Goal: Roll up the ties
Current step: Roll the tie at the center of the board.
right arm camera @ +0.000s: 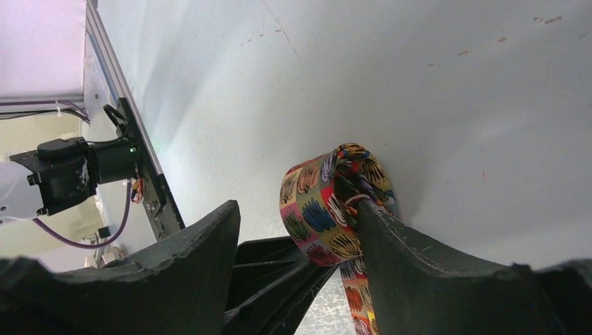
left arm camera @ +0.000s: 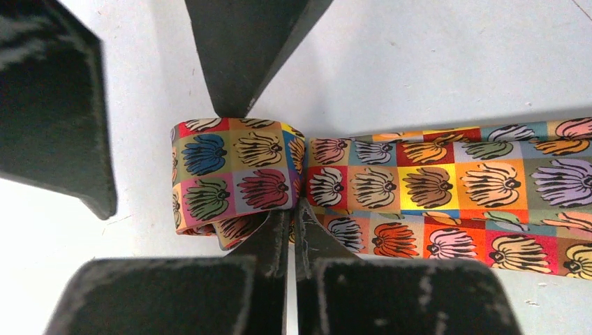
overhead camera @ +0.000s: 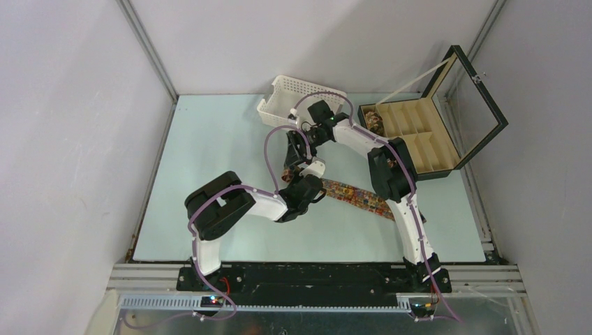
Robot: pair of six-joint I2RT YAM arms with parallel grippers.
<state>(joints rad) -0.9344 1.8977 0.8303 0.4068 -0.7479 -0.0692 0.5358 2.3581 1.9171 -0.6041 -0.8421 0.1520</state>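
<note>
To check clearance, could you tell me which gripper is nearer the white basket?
Right. The right gripper is just in front of the white basket, open around the rolled end of the tie; the left gripper, shut on it, sits nearer the bases.

I see the tie (overhead camera: 356,197) lying across the middle of the tabletop (overhead camera: 209,160), basket (overhead camera: 286,94) behind it, box (overhead camera: 426,150) right of the basket.

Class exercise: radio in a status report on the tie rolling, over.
Left gripper shut on the tie beside its coil. Right gripper open, straddling the coil, one finger on it. Basket, box well back.
</note>
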